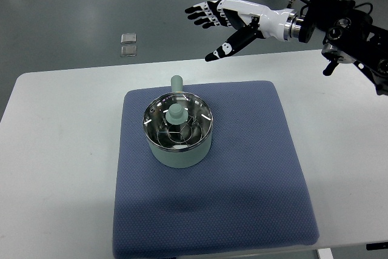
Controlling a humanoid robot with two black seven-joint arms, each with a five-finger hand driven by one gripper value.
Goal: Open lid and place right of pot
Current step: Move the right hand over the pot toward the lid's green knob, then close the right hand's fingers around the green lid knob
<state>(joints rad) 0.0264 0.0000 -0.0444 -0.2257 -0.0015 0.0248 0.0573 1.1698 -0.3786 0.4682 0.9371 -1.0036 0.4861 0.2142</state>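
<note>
A pale green pot [180, 151] stands on a blue mat [242, 168] left of the mat's middle, its short handle [176, 82] pointing to the far side. A glass lid [193, 127] with a metal rim and a green knob [176, 113] sits on the pot. My right hand [219, 25] is in the air above the table's far edge, well up and to the right of the pot, with fingers spread and holding nothing. The left arm is out of view.
The mat lies on a white table [54, 150]. The mat's right part is bare. Two small shiny square things [128, 44] lie on the grey floor beyond the table. The right arm's dark body [357, 34] is at the upper right.
</note>
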